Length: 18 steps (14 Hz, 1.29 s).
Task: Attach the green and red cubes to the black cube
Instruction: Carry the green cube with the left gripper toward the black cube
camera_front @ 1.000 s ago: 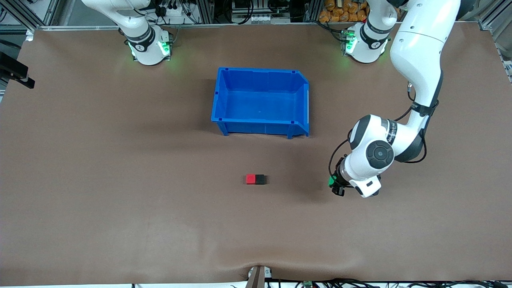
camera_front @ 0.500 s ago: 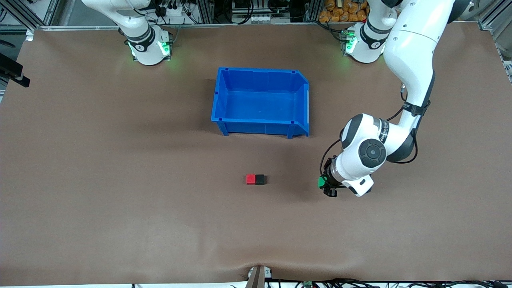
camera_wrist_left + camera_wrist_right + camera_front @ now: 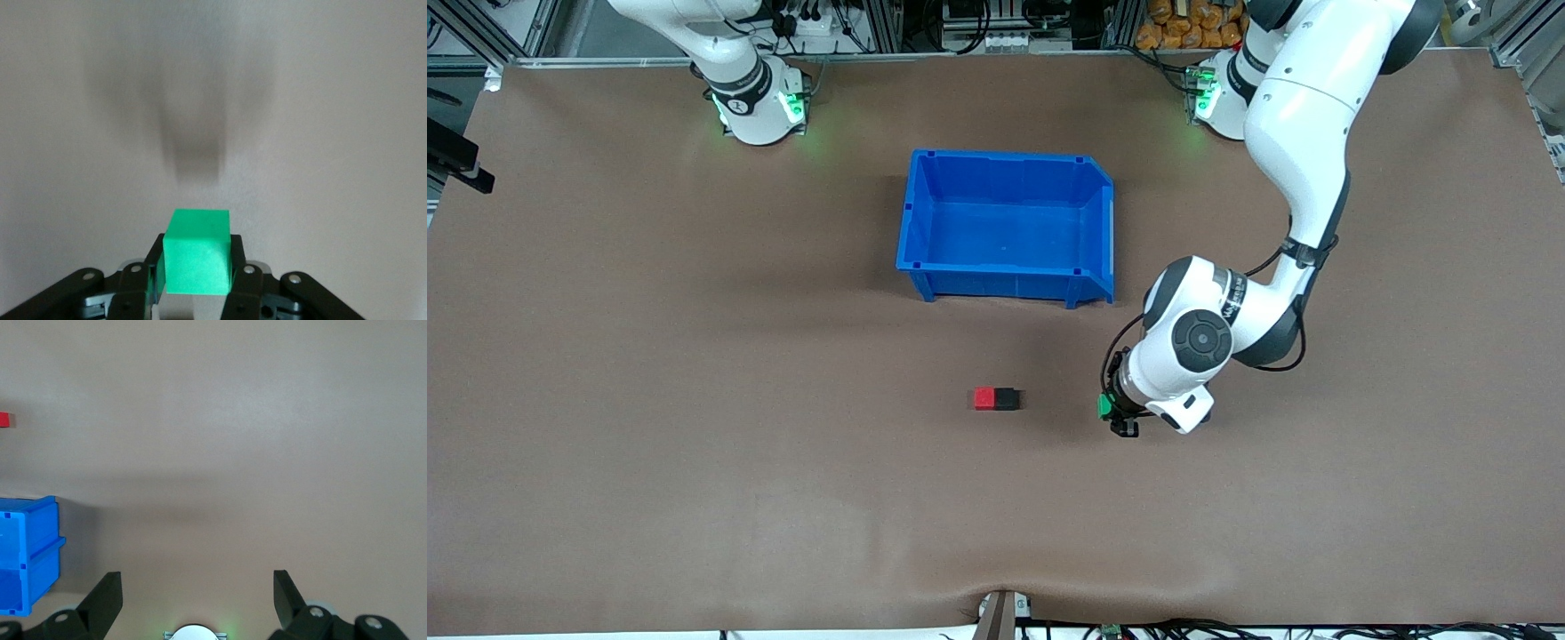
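The red cube (image 3: pixel 984 398) and the black cube (image 3: pixel 1007 399) sit joined side by side on the brown table, nearer the front camera than the blue bin; the black one is toward the left arm's end. My left gripper (image 3: pixel 1113 414) is shut on the green cube (image 3: pixel 1104 407), held a little above the table, beside the pair toward the left arm's end. The left wrist view shows the green cube (image 3: pixel 197 251) clamped between my fingers (image 3: pixel 239 270). My right gripper (image 3: pixel 195 593) is open and empty, waiting high by its base; the red cube (image 3: pixel 4 419) shows at that view's edge.
An empty blue bin (image 3: pixel 1008 277) stands mid-table, farther from the front camera than the cubes; its corner shows in the right wrist view (image 3: pixel 27 553). Both arm bases (image 3: pixel 758 105) stand along the table's far edge.
My left gripper has carried the green cube across the table toward the red and black pair. The pair and the right arm have not moved.
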{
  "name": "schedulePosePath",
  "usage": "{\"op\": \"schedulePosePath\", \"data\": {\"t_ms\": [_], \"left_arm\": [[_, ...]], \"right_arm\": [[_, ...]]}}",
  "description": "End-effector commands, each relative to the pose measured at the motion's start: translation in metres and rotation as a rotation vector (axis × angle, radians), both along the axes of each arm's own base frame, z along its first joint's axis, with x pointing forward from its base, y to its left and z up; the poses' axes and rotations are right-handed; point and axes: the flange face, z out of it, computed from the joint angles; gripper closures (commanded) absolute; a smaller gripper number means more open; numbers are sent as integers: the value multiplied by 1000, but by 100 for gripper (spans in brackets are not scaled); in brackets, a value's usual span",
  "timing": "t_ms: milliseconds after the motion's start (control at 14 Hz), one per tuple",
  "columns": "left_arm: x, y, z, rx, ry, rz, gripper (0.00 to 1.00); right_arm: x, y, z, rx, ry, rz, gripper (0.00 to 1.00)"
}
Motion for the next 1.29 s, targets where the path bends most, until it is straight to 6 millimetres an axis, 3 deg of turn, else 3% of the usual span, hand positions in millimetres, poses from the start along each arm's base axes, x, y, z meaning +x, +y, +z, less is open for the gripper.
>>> {"op": "schedulePosePath", "data": {"t_ms": [0,286,571,714,1000,1214], "left_arm": [[-1,-25,-5,-12,8,35,100],[-8,-40,-19,-20,7,75,100],[-16,-67,-28,-36,-12,63,100],[-23,-90,-35,-46,-26,86,100],[-27,-101,-42,-50,-44,78,100],[-36,-112,-51,-50,-42,62,100]], "right_arm": [[0,-3,3,11,3,7,0],[0,-5,3,11,3,4,0],[-1,-8,2,10,4,-1,0],[0,-7,0,11,10,0,0],[-3,-5,-6,13,26,3,0],[-18,-5,-10,19,7,-1,0]]}}
